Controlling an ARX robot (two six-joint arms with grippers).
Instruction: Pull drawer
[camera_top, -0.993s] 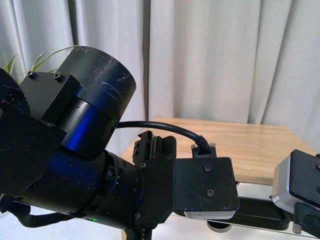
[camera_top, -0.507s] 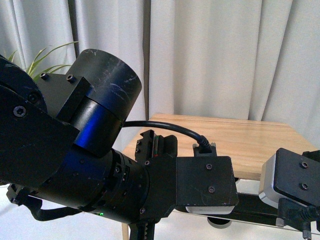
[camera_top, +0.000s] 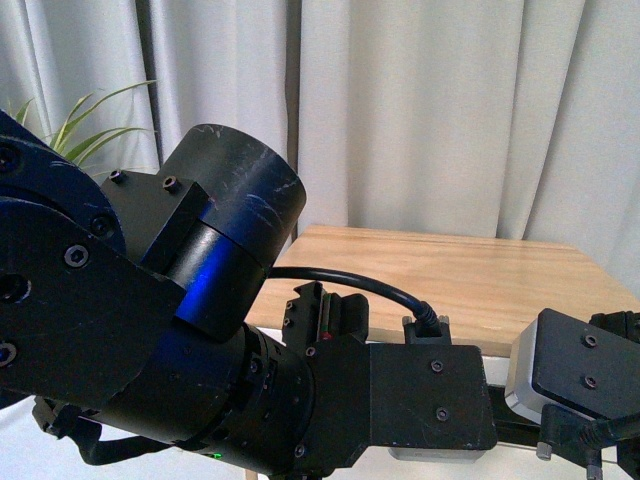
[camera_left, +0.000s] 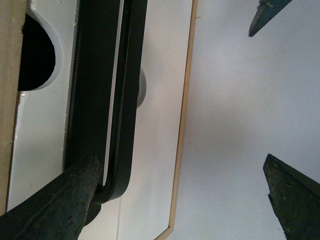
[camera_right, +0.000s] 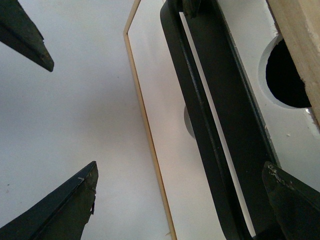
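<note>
Nearest to me, my left gripper (camera_left: 180, 165) hangs wide open. One finger (camera_left: 60, 200) sits at the rounded end of the black bar handle (camera_left: 95, 75), and the other is well out over bare floor. My right gripper (camera_right: 180, 170) is spread open the same way at the handle's other end, and neither holds anything yet. I cannot tell whether either inner finger touches the bar.

Just beyond is the drawer (camera_left: 155, 100), its white front facing me with the half-round notch (camera_left: 35, 55) in its top edge, tucked under the light wood cabinet top (camera_top: 450, 270). It looks shut or nearly so.

To pull well, I judge I should get the bar properly between my fingers before closing. Then I would draw both arms straight back together, level and at one pace, so the drawer doesn't skew and bind.

Farther off hang the pale curtains (camera_top: 420, 110) and a plant (camera_top: 90, 125).
</note>
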